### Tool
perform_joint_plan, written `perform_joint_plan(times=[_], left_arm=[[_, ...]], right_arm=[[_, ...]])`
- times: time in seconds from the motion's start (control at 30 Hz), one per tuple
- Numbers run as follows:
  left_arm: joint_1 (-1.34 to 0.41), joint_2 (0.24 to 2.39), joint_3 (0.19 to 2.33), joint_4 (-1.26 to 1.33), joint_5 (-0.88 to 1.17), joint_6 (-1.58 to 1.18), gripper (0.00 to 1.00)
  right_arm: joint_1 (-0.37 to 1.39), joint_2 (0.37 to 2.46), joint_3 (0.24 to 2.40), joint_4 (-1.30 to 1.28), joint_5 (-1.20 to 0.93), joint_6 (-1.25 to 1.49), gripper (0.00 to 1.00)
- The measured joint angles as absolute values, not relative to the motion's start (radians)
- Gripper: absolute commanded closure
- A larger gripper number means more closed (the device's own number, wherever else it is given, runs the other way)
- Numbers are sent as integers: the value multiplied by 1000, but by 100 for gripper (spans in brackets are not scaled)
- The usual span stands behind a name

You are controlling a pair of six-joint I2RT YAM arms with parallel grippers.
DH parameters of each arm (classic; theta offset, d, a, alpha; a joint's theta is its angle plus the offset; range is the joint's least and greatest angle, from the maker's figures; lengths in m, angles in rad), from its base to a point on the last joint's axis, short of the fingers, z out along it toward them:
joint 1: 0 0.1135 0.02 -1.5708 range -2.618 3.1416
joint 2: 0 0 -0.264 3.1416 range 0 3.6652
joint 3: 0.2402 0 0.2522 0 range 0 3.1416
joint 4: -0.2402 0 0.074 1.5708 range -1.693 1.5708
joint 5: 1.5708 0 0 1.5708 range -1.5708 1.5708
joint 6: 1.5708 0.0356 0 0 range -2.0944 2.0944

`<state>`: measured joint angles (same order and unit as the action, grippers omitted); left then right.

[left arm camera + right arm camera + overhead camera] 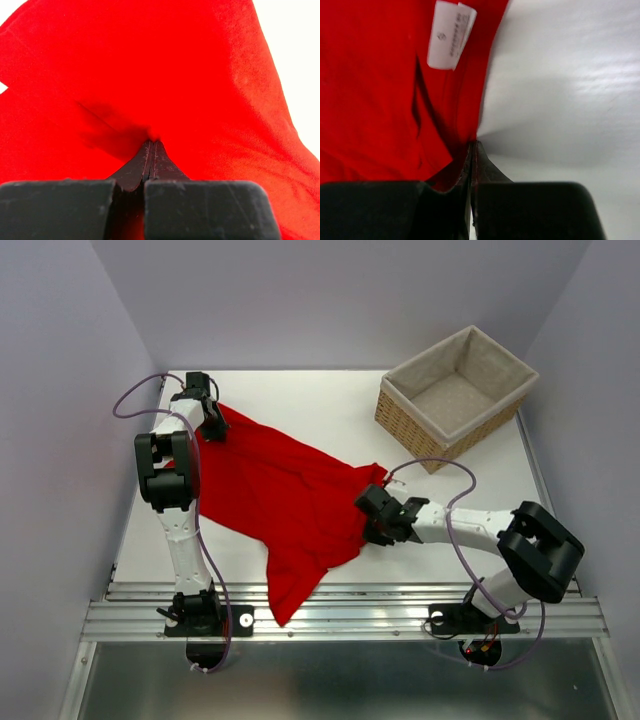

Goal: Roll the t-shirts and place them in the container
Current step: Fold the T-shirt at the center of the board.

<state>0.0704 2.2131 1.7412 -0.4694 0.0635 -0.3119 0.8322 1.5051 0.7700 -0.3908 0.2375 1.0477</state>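
At the far-left corner, the left gripper (pixel 212 423) is clamped on the plain bright red soft fabric t-shirt (pixel 280 495). The shirt lies rumpled across the white tabletop (pixel 320 400) to the near edge. The right gripper (pixel 374 524) pinches its right edge (beside a white label). Rolling looks unstarted. One shirt, one beige-lined wicker basket (pixel 405 420).

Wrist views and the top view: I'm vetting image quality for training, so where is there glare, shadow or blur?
Left wrist: the table is blown out to white beside the t-shirt, whose red is oversaturated. Right wrist: the label is too blurred to read, and a grey shadow lies on the table by the right gripper. Top external: sharp, with mild glare on the far table.
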Motion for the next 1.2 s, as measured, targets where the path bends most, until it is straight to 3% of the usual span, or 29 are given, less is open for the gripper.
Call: perform_joint_plan(times=[0.1, 0.17, 0.2, 0.23, 0.33, 0.43, 0.67, 1.0, 1.1, 1.17, 1.2], left_arm=[[70, 2213, 1741, -469, 64, -312, 100], [70, 2213, 1741, -469, 64, -312, 100], [70, 2213, 1741, -469, 64, -312, 100], [70, 2213, 1741, -469, 64, -312, 100], [70, 2213, 1742, -471, 64, -312, 100], [71, 2213, 1742, -472, 64, -312, 100], [72, 2213, 1742, -472, 67, -312, 100], [73, 2190, 1721, -469, 71, -312, 100], [73, 2180, 1721, -469, 73, -312, 100], [73, 2175, 1721, -469, 75, -312, 100], [73, 2175, 1721, -469, 75, -312, 100]], right_arm=[[906, 1505, 770, -408, 258, 1115, 97], [936, 1499, 770, -438, 277, 1160, 77], [940, 1488, 770, -463, 292, 1175, 77], [941, 1473, 770, -490, 312, 1187, 62], [929, 1400, 771, -568, 376, 1187, 44], [865, 1315, 780, -603, 415, 1158, 40], [650, 1315, 862, -585, 390, 1006, 40], [486, 1613, 1068, -503, 285, 820, 46], [480, 1703, 1118, -486, 271, 785, 52], [479, 1748, 1134, -482, 269, 773, 64], [479, 1772, 1136, -477, 269, 767, 76]])
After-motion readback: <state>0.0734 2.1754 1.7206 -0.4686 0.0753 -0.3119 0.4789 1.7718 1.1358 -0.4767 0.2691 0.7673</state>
